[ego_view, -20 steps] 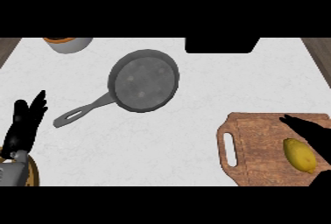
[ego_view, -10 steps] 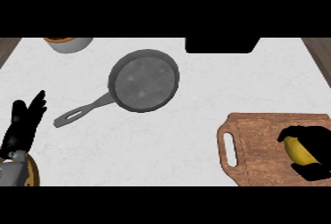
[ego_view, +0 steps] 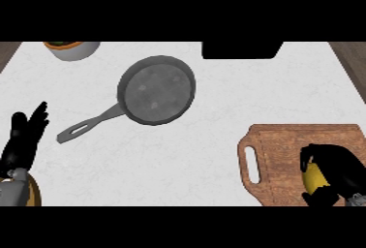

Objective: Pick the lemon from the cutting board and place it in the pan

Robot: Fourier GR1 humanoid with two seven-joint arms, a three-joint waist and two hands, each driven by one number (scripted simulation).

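Over at the lower right of the pale surface [ego_view: 214, 140], the right hand [ego_view: 342, 165] is sitting on the wooden cutting board [ego_view: 286, 145], its black fingers [ego_view: 322, 151] curling round the yellow lemon [ego_view: 314, 177]. Only a strip of the fruit is showing between them, and I cannot tell whether it is touching the board or not. Well apart from it, up toward the middle, the grey pan [ego_view: 157, 89] is lying with nothing in it, its handle pointing down and to the left. At the left edge the left hand [ego_view: 22, 143] is resting with its fingers straight and pointing upward, holding nothing. A white bowl [ego_view: 71, 50] is standing at the far left corner, and a black block [ego_view: 241, 50] is sitting at the far edge, right of the pan.
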